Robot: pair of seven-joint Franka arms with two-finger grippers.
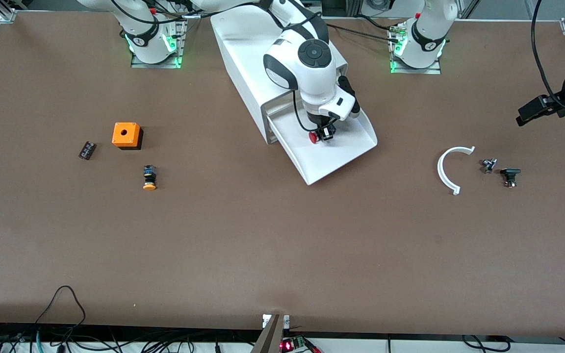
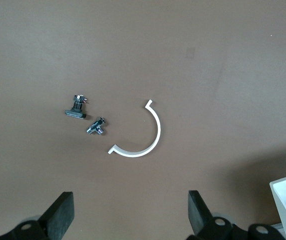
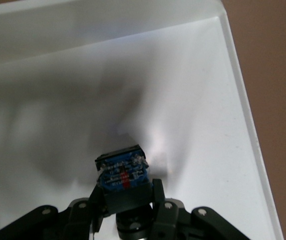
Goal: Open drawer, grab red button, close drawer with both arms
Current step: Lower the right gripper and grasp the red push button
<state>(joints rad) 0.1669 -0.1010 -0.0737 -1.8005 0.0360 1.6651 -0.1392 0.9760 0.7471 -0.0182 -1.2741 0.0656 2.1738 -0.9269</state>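
Presently, the drawer (image 1: 334,157) stands pulled out from the white cabinet (image 1: 243,63), its tray floor bare apart from one item. The button (image 1: 318,136), red cap and black body, sits inside the drawer, clamped between the fingers of the right gripper (image 1: 325,133), which reaches down into the tray. The left gripper (image 2: 130,215) hangs with fingers spread wide and nothing between them, over the table (image 1: 282,245) toward the left arm's end, that arm waiting. Beneath it lie a white curved clip (image 1: 449,169) and two small dark parts (image 1: 500,169). Toward the right arm's end: an orange cube (image 1: 126,135), a yellow-capped button (image 1: 149,177), a small dark block (image 1: 87,150).
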